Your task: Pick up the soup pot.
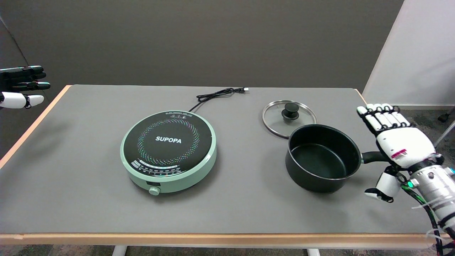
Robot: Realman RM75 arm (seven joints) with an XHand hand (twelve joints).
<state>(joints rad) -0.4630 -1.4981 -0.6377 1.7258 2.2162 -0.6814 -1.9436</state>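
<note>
Right hand: robot's right hand (398, 142) hovers over the table's right edge, fingers straight and held side by side, thumb hanging below, holding nothing; the pot's handle runs in under its palm, contact unclear.
Idle hand: left hand (21, 87) hangs in the air at far left.
Cooker: green induction cooker (169, 151) marked SUPOPA sits left of centre, black cord (217, 94) trailing behind it.
Lid: glass lid (289, 117) lies flat just behind the pot.
Soup pot: black soup pot (321, 158) stands upright on the grey table (71, 177), nothing inside, immediately left of the working hand.
</note>
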